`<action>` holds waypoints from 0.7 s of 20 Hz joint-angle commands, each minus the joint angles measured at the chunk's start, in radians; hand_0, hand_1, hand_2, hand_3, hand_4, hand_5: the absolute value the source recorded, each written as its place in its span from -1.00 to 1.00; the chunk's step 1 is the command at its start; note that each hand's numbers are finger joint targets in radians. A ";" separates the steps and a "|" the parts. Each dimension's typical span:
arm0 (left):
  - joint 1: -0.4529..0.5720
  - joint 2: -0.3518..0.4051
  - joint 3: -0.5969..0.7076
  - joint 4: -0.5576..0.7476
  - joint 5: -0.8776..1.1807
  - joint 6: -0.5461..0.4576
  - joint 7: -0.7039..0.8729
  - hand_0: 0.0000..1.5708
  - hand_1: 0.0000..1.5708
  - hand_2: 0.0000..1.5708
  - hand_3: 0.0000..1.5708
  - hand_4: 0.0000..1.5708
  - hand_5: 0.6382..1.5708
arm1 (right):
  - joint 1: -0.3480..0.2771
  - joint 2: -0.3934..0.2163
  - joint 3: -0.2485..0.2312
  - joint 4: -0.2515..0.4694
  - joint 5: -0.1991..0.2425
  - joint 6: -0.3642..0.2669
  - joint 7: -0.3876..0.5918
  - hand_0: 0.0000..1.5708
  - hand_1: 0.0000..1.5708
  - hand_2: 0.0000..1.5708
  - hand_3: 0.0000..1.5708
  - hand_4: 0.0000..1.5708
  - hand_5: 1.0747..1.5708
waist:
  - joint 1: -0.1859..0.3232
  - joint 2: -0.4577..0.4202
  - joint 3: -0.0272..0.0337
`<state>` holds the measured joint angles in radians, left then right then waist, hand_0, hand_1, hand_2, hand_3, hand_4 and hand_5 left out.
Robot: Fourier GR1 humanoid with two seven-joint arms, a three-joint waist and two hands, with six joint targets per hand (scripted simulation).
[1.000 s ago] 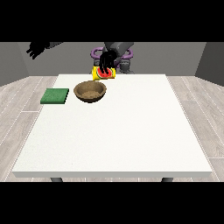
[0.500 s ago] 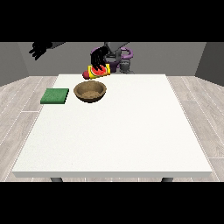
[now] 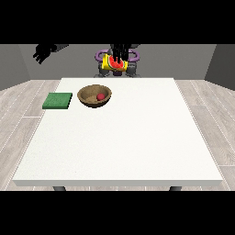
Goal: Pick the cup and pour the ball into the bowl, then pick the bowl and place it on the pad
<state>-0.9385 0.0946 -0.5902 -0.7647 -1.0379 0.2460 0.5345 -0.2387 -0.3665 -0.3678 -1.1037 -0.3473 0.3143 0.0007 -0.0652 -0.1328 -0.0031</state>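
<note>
The brown bowl [image 3: 94,96] stands on the white table [image 3: 124,137], left of centre near the far edge, and a red ball [image 3: 99,97] lies inside it. A flat green pad [image 3: 58,101] rests to the bowl's left. The yellow and red cup [image 3: 114,64] is held in the air before the robot's torso, behind and right of the bowl. The hand at the view's right [image 3: 120,51] is curled round it from above. The hand at the view's left [image 3: 42,53] hangs raised far off to the left, fingers relaxed, holding nothing.
The robot's torso with purple rings [image 3: 133,57] stands behind the table's far edge. The white tabletop stretches wide towards the camera and to the right of the bowl.
The cup has moved from above the bowl up and to the right, back towards the torso. The red ball now lies in the bowl. The left-side hand stays raised.
</note>
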 commanded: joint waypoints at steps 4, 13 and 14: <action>0.029 0.058 0.404 -0.217 0.449 0.100 -0.174 -1.00 -1.00 -1.00 -1.00 0.50 0.96 | 0.011 0.028 -0.010 0.004 0.015 -0.067 -0.003 -1.00 -1.00 -1.00 -1.00 0.00 0.94 | 0.119 -0.006 -0.0111; 0.061 0.149 0.765 -0.355 1.007 -0.250 -0.349 -1.00 -1.00 -1.00 -1.00 0.34 0.99 | 0.009 0.134 0.000 0.024 0.058 -0.202 -0.062 -1.00 -1.00 -1.00 -1.00 -0.08 0.97 | 0.257 0.100 -0.0013; 0.067 0.181 0.795 -0.365 1.042 -0.288 -0.375 -1.00 -1.00 -1.00 -1.00 0.35 0.99 | 0.046 0.157 0.002 0.035 0.069 -0.193 -0.125 -1.00 -1.00 -1.00 -1.00 -0.08 0.98 | 0.259 0.121 0.0006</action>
<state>-0.8833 0.2112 0.0831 -1.0904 -0.1776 0.1057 0.2265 -0.2158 -0.2705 -0.3765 -1.0798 -0.3004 0.1622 -0.0617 0.1476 -0.0535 -0.0070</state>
